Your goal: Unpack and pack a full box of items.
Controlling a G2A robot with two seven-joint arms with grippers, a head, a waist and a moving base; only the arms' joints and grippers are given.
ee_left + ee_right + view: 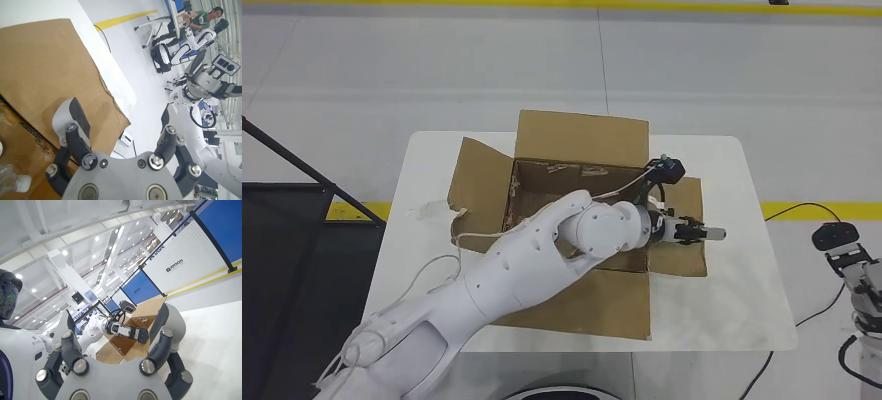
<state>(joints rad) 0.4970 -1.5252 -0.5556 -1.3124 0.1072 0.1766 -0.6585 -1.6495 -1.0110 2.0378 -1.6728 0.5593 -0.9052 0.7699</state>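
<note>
Top view, read from left to right: the white table (412, 170) spans the middle of the frame. At its centre sits the open cardboard box (582, 138), its flaps folded outward. The left arm crosses the box from the lower left. The left gripper (704, 233) hangs right of centre, above the right-hand flap (682, 260) and outside the cavity. We judge that the unpacking step is in hand. The left wrist view shows a clear plastic bottle (17, 180) with a white cap lying inside the box, beside that flap. In the same view the left gripper's fingers (78, 111) stand wide apart, holding nothing and touching nothing, with the flap just beneath them. The right gripper (115, 309) sits well apart from the box and faces it across the table. Its jaws are also spread wide and empty. As we read it, the next move calls for bringing the left gripper back over the cavity. It would then lower around the bottle and close gently, since thin plastic may buckle or slip.
</note>
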